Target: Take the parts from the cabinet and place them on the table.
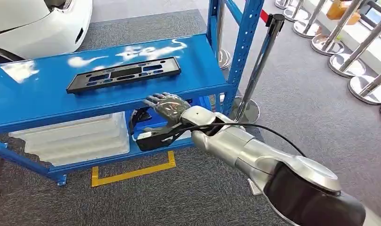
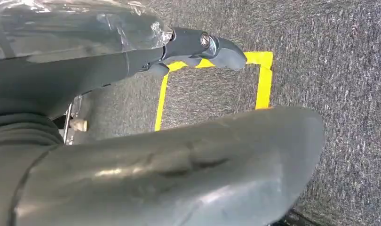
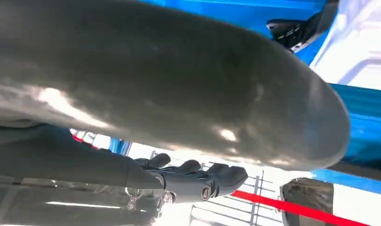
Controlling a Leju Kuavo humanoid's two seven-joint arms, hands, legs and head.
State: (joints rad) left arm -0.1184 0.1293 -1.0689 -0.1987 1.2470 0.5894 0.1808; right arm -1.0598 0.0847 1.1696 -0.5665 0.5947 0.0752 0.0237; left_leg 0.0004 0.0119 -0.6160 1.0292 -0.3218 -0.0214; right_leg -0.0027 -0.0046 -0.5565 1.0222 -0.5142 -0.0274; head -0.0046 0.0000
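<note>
A long black plate-frame part (image 1: 124, 74) lies flat on the top shelf of the blue rack (image 1: 33, 101). My right hand (image 1: 166, 105) hovers at that shelf's front edge, just in front of the part's right end, fingers spread and holding nothing. Below it, on the lower shelf, sits another black part (image 1: 153, 136), which the right wrist view shows as a dark piece (image 3: 292, 29) against the blue. In that view my right hand (image 3: 179, 84) has its fingers (image 3: 198, 176) stretched out. My left hand (image 2: 132, 155) hangs over the carpet, fingers (image 2: 198, 44) extended and empty.
White foam trays (image 1: 75, 136) fill the left of the lower shelf. A black stanchion post (image 1: 259, 70) stands just right of the rack's upright, with more chrome stanchions (image 1: 341, 61) behind. Yellow floor tape (image 1: 132, 173) marks the carpet at the middle of the rack's front. A white car (image 1: 38, 23) sits at the far left.
</note>
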